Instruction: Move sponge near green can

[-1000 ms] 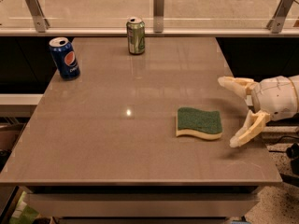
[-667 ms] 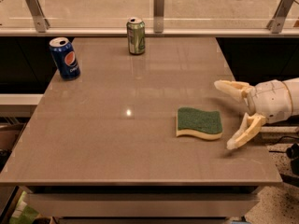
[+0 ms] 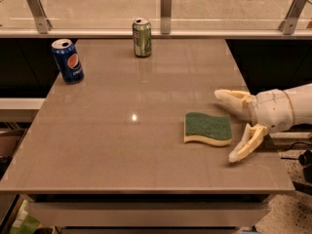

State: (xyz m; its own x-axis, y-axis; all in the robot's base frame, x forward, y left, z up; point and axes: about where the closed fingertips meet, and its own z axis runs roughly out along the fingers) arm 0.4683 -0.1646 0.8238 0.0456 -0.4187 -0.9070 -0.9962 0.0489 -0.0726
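I see the blue can on the table far left, then the green can at the back edge. The sponge lies flat, well apart from it. My gripper sits just right of the sponge, fingers spread wide, holding nothing.

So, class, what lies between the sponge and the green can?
Nothing: in the camera view only bare tabletop runs from the sponge to the green can. The open gripper sits at the sponge's right end.
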